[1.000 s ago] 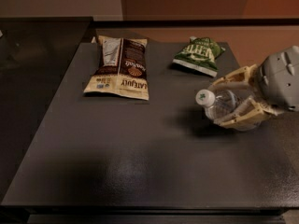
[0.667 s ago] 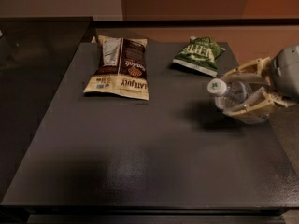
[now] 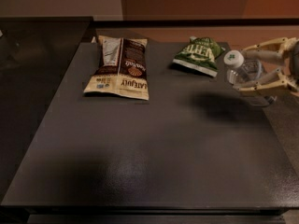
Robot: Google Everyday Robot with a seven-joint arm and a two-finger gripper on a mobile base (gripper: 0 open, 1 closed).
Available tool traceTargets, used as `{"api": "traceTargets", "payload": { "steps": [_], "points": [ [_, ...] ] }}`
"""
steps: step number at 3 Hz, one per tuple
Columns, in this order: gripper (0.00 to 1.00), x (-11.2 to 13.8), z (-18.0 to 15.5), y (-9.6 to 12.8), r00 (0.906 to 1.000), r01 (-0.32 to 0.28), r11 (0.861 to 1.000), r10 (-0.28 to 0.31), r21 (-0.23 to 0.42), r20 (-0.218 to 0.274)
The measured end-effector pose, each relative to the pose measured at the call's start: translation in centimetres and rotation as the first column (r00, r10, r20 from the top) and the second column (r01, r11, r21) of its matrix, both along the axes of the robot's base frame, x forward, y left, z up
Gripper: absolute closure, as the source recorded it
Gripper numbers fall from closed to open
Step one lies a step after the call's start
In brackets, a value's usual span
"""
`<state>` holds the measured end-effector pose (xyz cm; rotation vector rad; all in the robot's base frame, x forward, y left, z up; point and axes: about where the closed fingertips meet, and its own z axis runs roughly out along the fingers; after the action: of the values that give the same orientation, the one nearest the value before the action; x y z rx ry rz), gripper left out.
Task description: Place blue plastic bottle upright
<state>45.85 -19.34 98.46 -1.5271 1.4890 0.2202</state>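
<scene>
The gripper (image 3: 241, 69) hangs at the table's (image 3: 140, 162) right edge, jaws closed around the blue plastic bottle (image 3: 250, 72), cap pointing left, seemingly lifted; carrying step; next, turn it cap-up, then lower

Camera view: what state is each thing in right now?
hand: at the right edge of view, shut on the bottle.
bottle: held off the table, tilted, cap pointing left, not upright.
brown bag: lying flat, back left of the table.
green bag: lying flat at the back, left of the bottle.
</scene>
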Motion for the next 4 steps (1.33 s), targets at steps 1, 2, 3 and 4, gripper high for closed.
{"api": "traceTargets", "payload": {
  "steps": [1,2,3,4],
  "points": [
    [1.00,0.0,0.0,0.0,1.0000,0.000,1.000,0.000,0.000,0.000],
    [1.00,-0.7,0.9,0.9,1.0000,0.005,1.000,-0.005,0.030,-0.004],
    [1.00,-2.0,1.9,2.7,0.9998,-0.013,0.997,0.014,0.080,-0.015],
    [1.00,-3.1,2.2,4.7,0.9969,-0.041,0.986,0.051,0.159,-0.059]
  ]
}}
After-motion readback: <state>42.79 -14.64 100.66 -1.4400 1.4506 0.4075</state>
